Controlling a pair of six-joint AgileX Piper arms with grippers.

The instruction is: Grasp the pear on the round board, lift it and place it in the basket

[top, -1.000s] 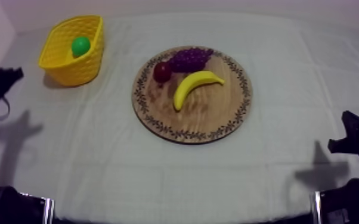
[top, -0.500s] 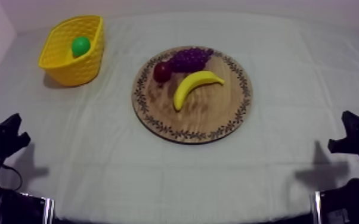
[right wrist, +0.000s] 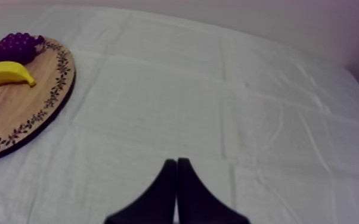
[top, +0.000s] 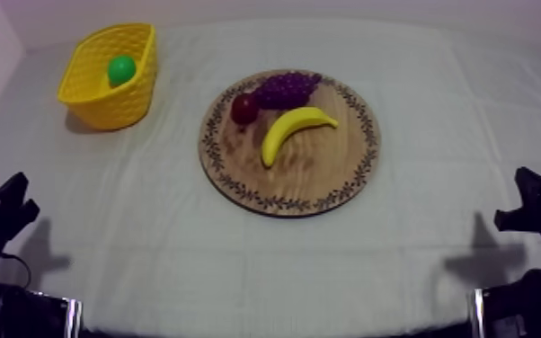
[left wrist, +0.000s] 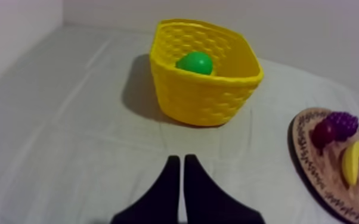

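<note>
Since left jaws and right jaws are held up at the near desk (top: pixel 148 252) edge, each pressed together empty, the task looks done: the wooden board (top: pixel 310 180) holds banana (top: pixel 292 130), grapes (top: pixel 285 88), small red fruit (top: pixel 243 108) (nothing to lift), and the pear (top: pixel 121 69) lies inside the yellow basket (top: pixel 117 112).

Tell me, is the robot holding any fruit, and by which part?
Nothing is held. The left gripper and right gripper are shut on nothing; the pear lies in the yellow basket.
</note>
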